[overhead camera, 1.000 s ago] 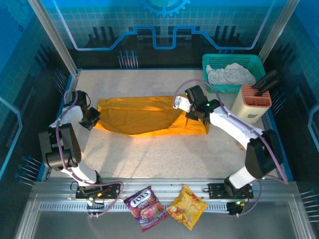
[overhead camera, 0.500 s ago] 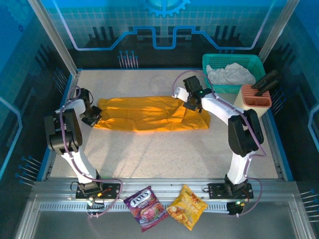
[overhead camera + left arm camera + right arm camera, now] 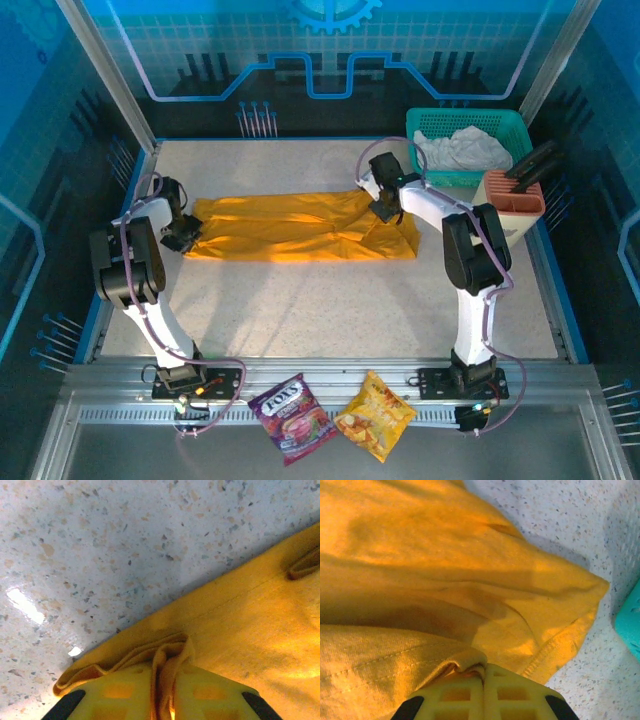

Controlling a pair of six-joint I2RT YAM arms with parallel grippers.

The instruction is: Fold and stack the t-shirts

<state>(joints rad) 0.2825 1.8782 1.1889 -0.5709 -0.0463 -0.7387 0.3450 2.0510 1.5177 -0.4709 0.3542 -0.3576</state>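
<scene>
Left gripper: yellow fingers pressed together, with a bunched fold of the golden-orange t-shirt clamped between them. In the left wrist view the cloth rises as a ridge right at the fingertips and spreads away to the right. Speckled table lies bare just beyond and left of the tips.

Right gripper: fingers closed, a rolled hem of the same shirt pinched at their tips. Ahead of these jaws the cloth lies in broad soft creases, ending in a stitched corner to the right. A teal edge sits just past that corner, apart from the cloth.

Top view: the shirt lies as a long, narrow band flat on the table, stretched between the two grippers. The left gripper holds its left end and the right gripper its far right end. The right corner of the shirt spills out on the near side of the right jaws.

Beyond and right of the right jaws: teal basket, close by, with the whitish-grey t-shirt crumpled inside. Beige holder with dark handles stands right of the right jaws, touching the basket's near side.

Well apart from both jaws, on the near rail between the arm bases: purple snack packet and orange snack packet.
</scene>
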